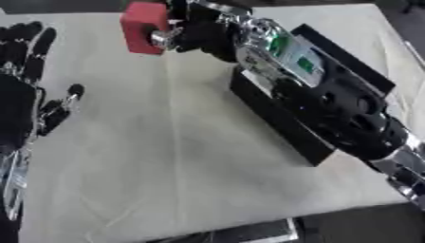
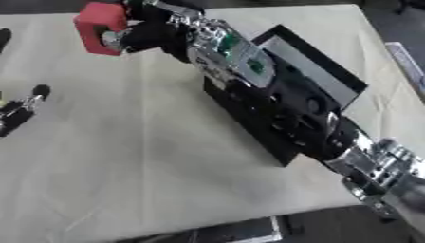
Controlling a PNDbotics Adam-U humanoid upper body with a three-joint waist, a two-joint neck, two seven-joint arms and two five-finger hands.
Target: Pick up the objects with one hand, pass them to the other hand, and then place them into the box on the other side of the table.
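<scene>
the right hand (image 1: pixel 195 29) is curling round the one red block (image 1: pixel 141 26) and carrying it above the far part of the cloth-covered table (image 1: pixel 166 166), toward the robot's right, away from the left hand. the left hand (image 1: pixel 25 71) is waiting at the left edge with fingers spread and straight, holding nothing. one black box (image 1: pixel 282 118) is sitting on the right, under the reaching arm; no second box is showing.

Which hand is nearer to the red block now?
Right. The right hand holds the red block at the table's far edge; the left hand waits open, apart, at the left.
</scene>
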